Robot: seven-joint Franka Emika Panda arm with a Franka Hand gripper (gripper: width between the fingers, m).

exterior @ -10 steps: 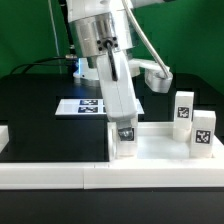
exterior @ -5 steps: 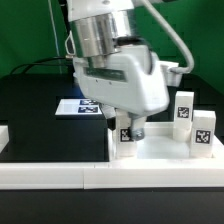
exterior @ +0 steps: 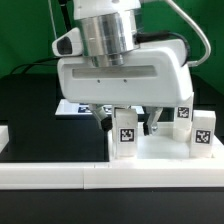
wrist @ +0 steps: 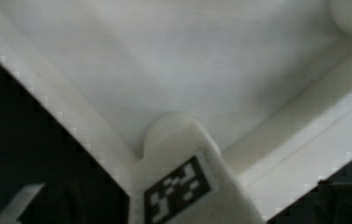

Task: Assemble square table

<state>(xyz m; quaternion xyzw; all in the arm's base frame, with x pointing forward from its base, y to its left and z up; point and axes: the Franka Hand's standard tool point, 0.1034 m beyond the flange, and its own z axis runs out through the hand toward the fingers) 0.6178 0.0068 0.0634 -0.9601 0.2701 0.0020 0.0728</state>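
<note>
The square table slab [exterior: 160, 150] lies flat at the exterior view's right, white with a raised rim. One short white tagged leg [exterior: 126, 135] stands upright in its near left corner socket. My gripper [exterior: 127, 122] hangs straight over this leg with a finger on each side, and the jaws look open, standing apart from the leg. In the wrist view the leg [wrist: 176, 178] rises between the dark fingers [wrist: 20, 204], with the slab's rim [wrist: 66, 100] behind it. Two more tagged legs [exterior: 183, 108] [exterior: 203, 131] stand at the slab's right.
The long low white border wall [exterior: 60, 176] runs along the front. The marker board [exterior: 72, 107] lies on the black table behind my hand, partly hidden. A green wall backs the scene.
My hand has turned about a quarter turn around the vertical over the leg, now showing its broad side. The leg's tag still faces the same way.
</note>
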